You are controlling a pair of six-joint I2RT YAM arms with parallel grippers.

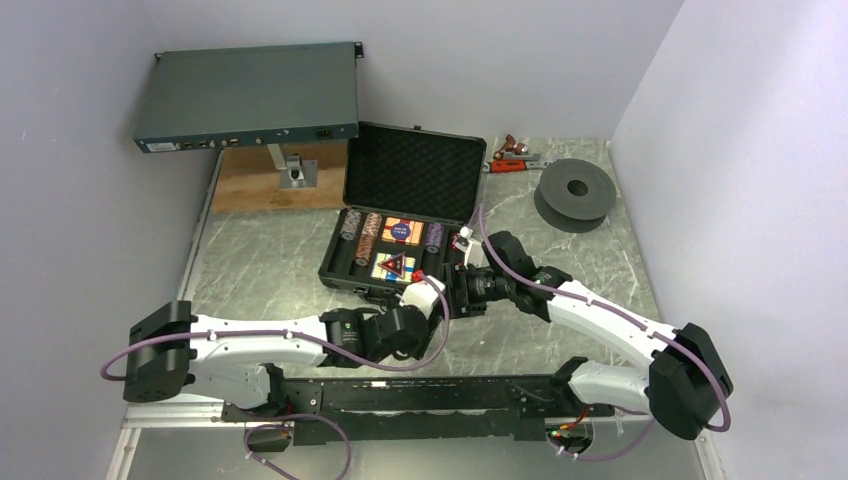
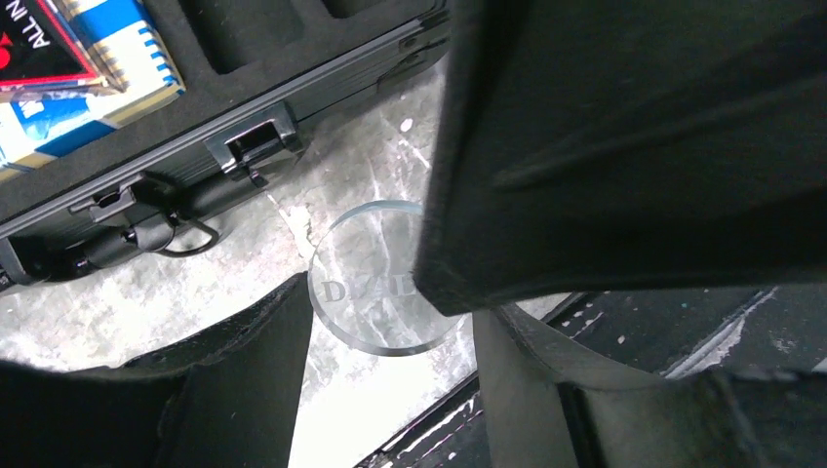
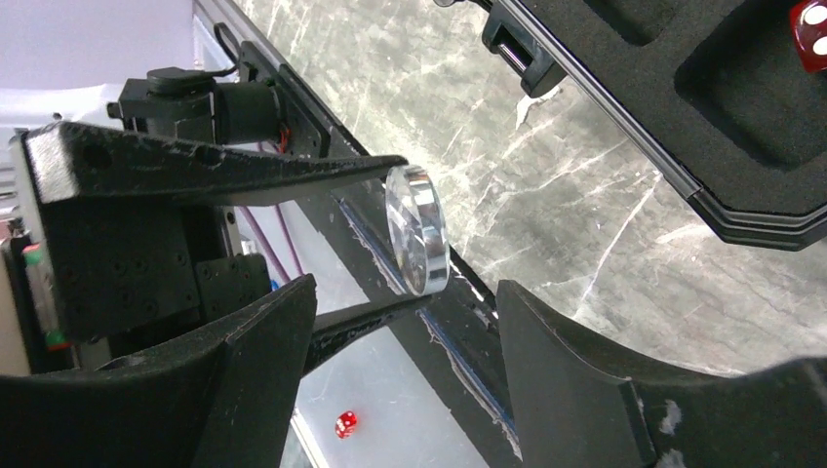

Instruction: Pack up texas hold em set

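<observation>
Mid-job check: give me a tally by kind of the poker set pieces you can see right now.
Black hard plastic case, open: 1
Rows of striped poker chips: 3
Card decks: 2
Black-red triangular marker: 1
Clear round plastic disc: 1
Small red dice: 2, one in the case, one outside
Total: 10

You have a grey marbled table (image 1: 280,250). On it lie the open black case (image 1: 415,175) in the middle, a black spool (image 1: 573,195) far right, a red-handled tool (image 1: 510,160) near the far edge, and a wooden board (image 1: 250,185) far left.
</observation>
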